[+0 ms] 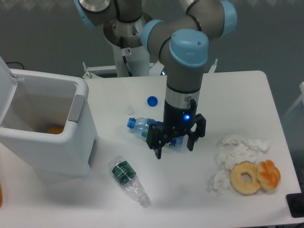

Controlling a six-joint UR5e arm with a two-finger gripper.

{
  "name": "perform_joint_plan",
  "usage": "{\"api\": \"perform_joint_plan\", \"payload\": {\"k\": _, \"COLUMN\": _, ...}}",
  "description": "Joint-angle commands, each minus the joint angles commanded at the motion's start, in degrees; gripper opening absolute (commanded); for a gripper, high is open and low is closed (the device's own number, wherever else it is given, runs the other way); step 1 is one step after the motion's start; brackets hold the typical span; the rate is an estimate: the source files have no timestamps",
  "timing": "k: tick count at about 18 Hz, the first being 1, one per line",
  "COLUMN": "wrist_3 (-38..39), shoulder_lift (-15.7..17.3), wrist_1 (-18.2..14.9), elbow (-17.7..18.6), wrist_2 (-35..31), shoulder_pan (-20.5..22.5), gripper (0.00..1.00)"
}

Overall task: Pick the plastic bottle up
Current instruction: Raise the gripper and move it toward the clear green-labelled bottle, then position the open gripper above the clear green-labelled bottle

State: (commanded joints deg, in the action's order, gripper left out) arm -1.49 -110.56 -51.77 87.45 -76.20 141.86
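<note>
white table point(237, 90), bottles, bin, doughnuts, tissues

UR5e arm: grey tubular links, pale blue joint caps.
A black two-finger gripper point(174, 147) is fitted below a silver-grey wrist; a blue indicator light is shown on its housing. A small red-marked sticker is borne on the white base column.

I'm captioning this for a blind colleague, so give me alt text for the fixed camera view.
An open gripper hangs over a blue-labelled bottle on a white table. The green-labelled plastic bottle lies untouched nearer the front, by a white bin; a doughnut and crumpled tissues sit right.
</note>
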Motion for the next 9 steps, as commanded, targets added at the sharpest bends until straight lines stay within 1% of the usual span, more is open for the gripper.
{"api": "perform_joint_plan", "payload": {"k": 2, "wrist_3": 0.0, "shoulder_lift": -1.67, "wrist_1": 0.0, "elbow": 0.0, "wrist_2": 0.0, "shoulder_pan": -1.14, "gripper": 1.0}}
{"api": "perform_joint_plan", "payload": {"k": 4, "wrist_3": 0.0, "shoulder_lift": -3.43, "wrist_1": 0.0, "elbow": 0.0, "wrist_2": 0.09, "shoulder_pan": -3.25, "gripper": 1.0}}
{"api": "perform_joint_plan", "payload": {"k": 7, "wrist_3": -0.17, "shoulder_lift": -5.97, "wrist_1": 0.0, "elbow": -0.09, "wrist_2": 0.09, "shoulder_pan": -4.74, "gripper": 1.0}}
{"api": "perform_joint_plan", "payload": {"k": 8, "wrist_3": -0.35, "shoulder_lift": -7.11, "wrist_1": 0.09, "elbow": -0.44, "wrist_2": 0.0, "shoulder_pan": -5.45, "gripper": 1.0}}
{"api": "perform_joint_plan", "payload": {"k": 9, "wrist_3": -0.18, "shoulder_lift": -8.69, "wrist_1": 0.09, "elbow": -1.74, "wrist_2": 0.0, "shoulder_pan": -6.06, "gripper": 1.0}}
